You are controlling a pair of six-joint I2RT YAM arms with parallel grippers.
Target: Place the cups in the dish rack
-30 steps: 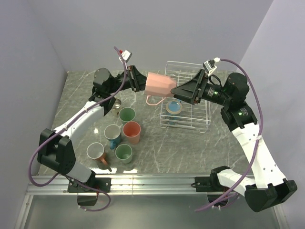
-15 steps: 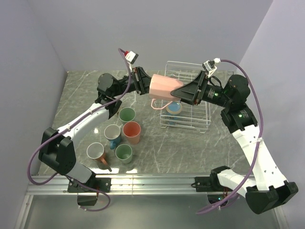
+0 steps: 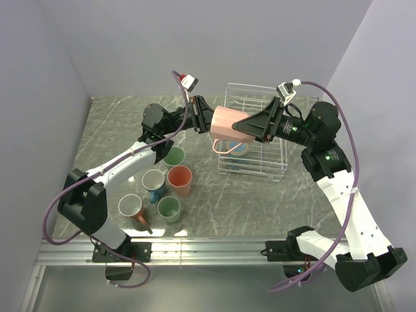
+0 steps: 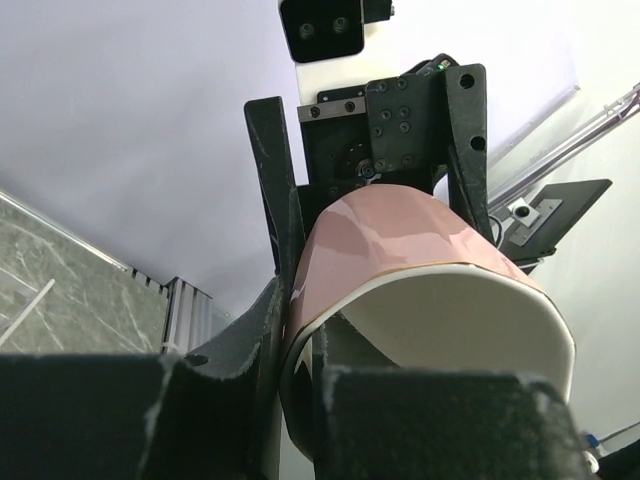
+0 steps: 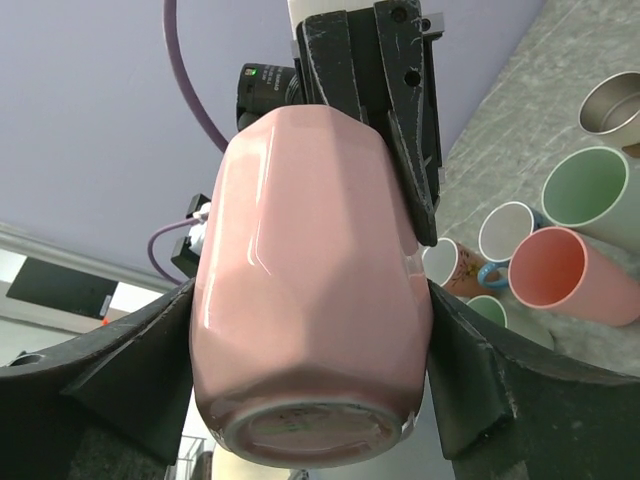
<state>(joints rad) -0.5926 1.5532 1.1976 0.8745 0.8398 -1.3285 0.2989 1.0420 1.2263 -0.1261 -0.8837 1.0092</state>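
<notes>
A pink cup (image 3: 227,123) hangs on its side in the air over the left edge of the white wire dish rack (image 3: 283,156). My left gripper (image 3: 207,120) is shut on its rim, one finger inside and one outside, as the left wrist view (image 4: 300,300) shows on the pink cup (image 4: 400,240). My right gripper (image 3: 239,123) has closed on the pink cup, and its fingers flank the base end of the pink cup (image 5: 310,280) closely on both sides in the right wrist view (image 5: 310,300). A blue cup (image 3: 238,147) sits in the rack under the pink one.
Several cups stand left of the rack: a green cup (image 3: 173,156), a salmon cup (image 3: 179,179), a white cup with a blue handle (image 3: 153,181), a second green cup (image 3: 169,207) and a grey cup (image 3: 130,207). A metallic cup (image 5: 610,100) is partly hidden behind the left arm.
My left gripper has carried the pink cup to the right, so its base now lies between the right gripper's fingers. The right arm has barely moved.
</notes>
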